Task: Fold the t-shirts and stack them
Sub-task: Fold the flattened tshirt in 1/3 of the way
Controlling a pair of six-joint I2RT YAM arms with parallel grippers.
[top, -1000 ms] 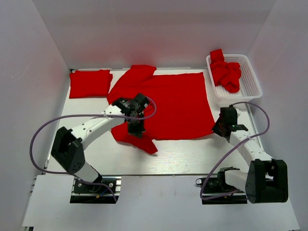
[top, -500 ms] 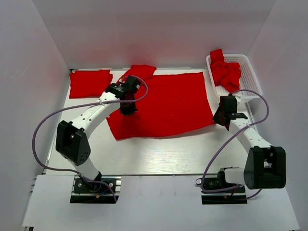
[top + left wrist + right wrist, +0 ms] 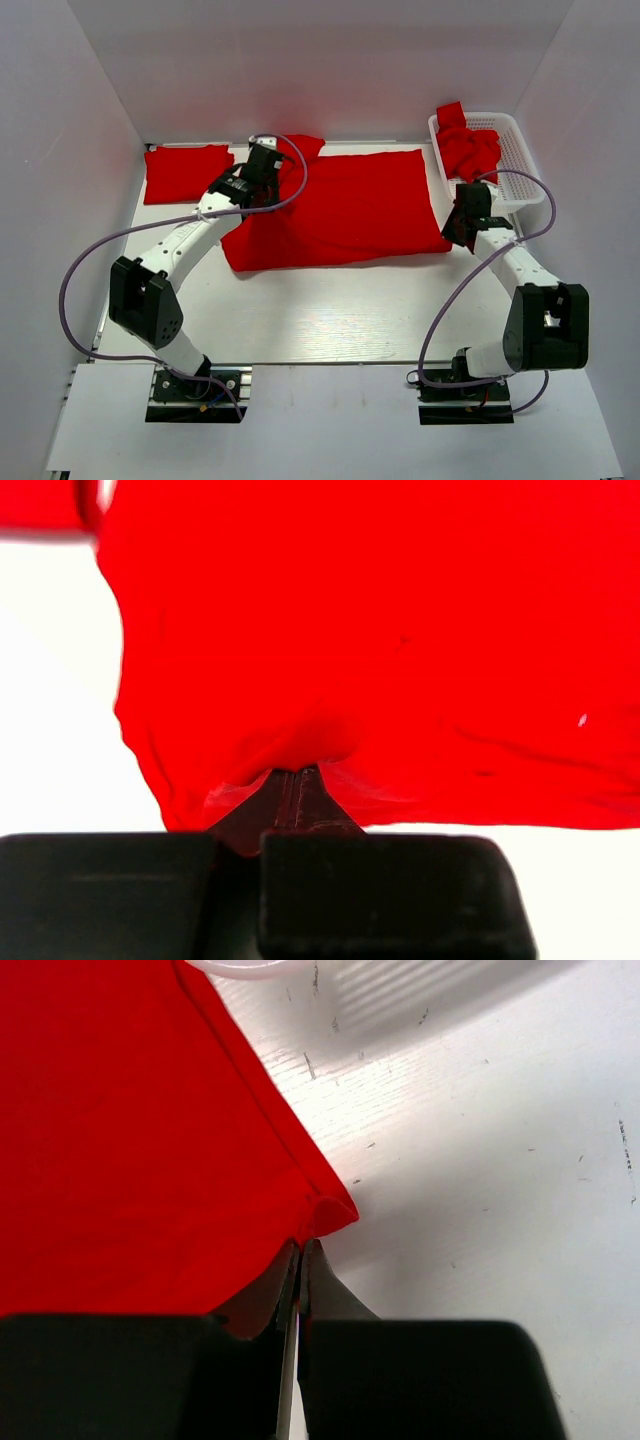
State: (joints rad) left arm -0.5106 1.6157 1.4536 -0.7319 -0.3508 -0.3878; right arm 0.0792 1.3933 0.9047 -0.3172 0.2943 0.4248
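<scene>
A large red t-shirt [image 3: 340, 212] lies spread on the table, its near part folded back over itself. My left gripper [image 3: 262, 176] is shut on its near edge by the near left corner; the pinched cloth [image 3: 300, 680] fills the left wrist view. My right gripper [image 3: 461, 225] is shut on the shirt's right near corner [image 3: 325, 1210], just above the table. A folded red t-shirt [image 3: 187, 172] lies at the far left. More crumpled red t-shirts [image 3: 470, 150] sit in the basket.
The white lattice basket [image 3: 520, 170] stands at the far right, close behind my right gripper. White walls enclose the table on three sides. A red sleeve [image 3: 298, 146] sticks out at the shirt's far edge.
Both grippers have moved away from me, carrying the shirt's near edge toward the far edge. The loose sleeve at the front left is now tucked under, and the shirt looks narrower.
</scene>
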